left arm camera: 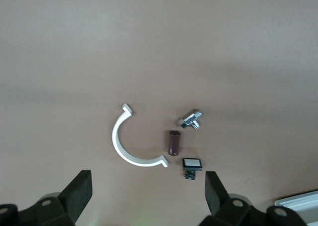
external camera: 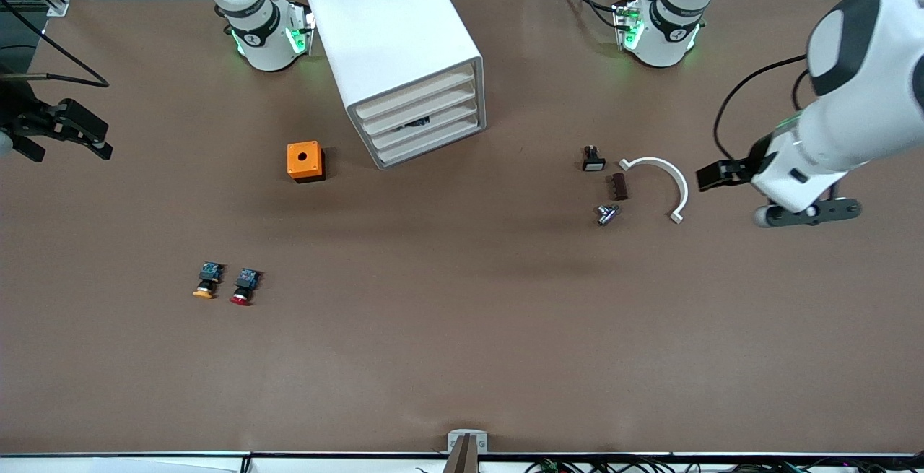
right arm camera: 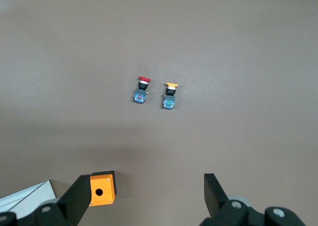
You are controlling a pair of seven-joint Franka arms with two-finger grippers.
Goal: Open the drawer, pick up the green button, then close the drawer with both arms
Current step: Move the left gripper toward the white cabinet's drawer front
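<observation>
- Brown matte table (external camera: 462,328) with a white four-drawer cabinet (external camera: 393,32) sitting between the two arm bases, turned at an angle so its drawer fronts face the front camera and lean toward the left arm's end.
- All four drawers look pushed in. The third drawer (external camera: 426,128) from the top is shut too, with something dark peeking through the slot just above it; can't tell what that is.
- The green-capped button isn't visible anywhere, so no idea where it is from these views.
- Orange box (external camera: 305,161) with a round hole on top sits just beside the cabinet, toward the right arm's end.
- Closer to the front camera, at the right arm's end, two push buttons lie side by side: a yellow-capped button (external camera: 207,280) and a red-capped button (external camera: 245,287), both with bluish rear blocks.
- Toward the left arm's end there's a small cluster: a white curved clamp (external camera: 663,183), a small dark brown cylinder (external camera: 619,186), a shiny metal fitting (external camera: 607,214) and a little black switch with a white face (external camera: 593,159).
- Left gripper (external camera: 711,177) hangs over the table just beside the clamp, fingers spread apart, nothing in them.
- Right gripper (external camera: 68,137) is way out over its own end of the table, fingers also wide apart and empty.
</observation>
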